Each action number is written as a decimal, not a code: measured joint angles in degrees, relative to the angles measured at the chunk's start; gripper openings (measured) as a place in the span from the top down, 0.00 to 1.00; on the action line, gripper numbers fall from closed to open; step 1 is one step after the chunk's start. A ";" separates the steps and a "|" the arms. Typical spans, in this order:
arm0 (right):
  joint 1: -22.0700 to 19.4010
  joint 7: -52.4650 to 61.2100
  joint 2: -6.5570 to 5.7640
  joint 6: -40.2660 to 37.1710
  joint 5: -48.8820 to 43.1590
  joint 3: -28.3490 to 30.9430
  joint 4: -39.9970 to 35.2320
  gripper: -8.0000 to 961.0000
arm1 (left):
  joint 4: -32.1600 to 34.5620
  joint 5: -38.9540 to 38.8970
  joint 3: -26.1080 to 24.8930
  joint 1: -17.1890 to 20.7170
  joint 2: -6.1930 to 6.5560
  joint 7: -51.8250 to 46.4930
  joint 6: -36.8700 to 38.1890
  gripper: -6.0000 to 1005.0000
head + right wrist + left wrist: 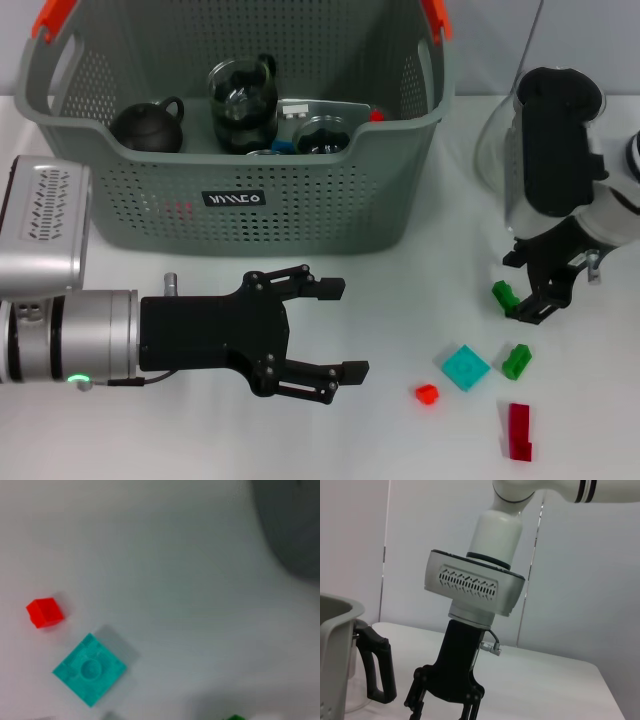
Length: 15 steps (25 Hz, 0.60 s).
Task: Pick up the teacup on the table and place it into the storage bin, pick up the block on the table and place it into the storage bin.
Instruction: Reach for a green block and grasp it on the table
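The grey-green perforated storage bin stands at the back of the white table. It holds a black teapot, a glass pot and a dark glass cup. No teacup shows on the table itself. Loose blocks lie at the front right: teal, small red, green, dark red. Another green block sits right by my right gripper, which hangs over the blocks. My left gripper is open and empty in front of the bin.
A glass jug with a black handle stands at the right, beside the bin's corner and behind my right arm. The right wrist view shows the red block and the teal block on the table.
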 joint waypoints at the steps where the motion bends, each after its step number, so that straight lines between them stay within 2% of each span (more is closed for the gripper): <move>1: 0.04 -0.01 0.09 0.28 0.00 -0.23 0.24 0.37 | 0.00 0.00 0.00 0.00 0.00 0.00 0.00 0.06; 15: 0.42 -0.12 0.44 2.86 0.36 -1.93 2.09 0.41 | -1.33 0.00 -0.72 -0.39 0.01 -0.05 -0.17 0.06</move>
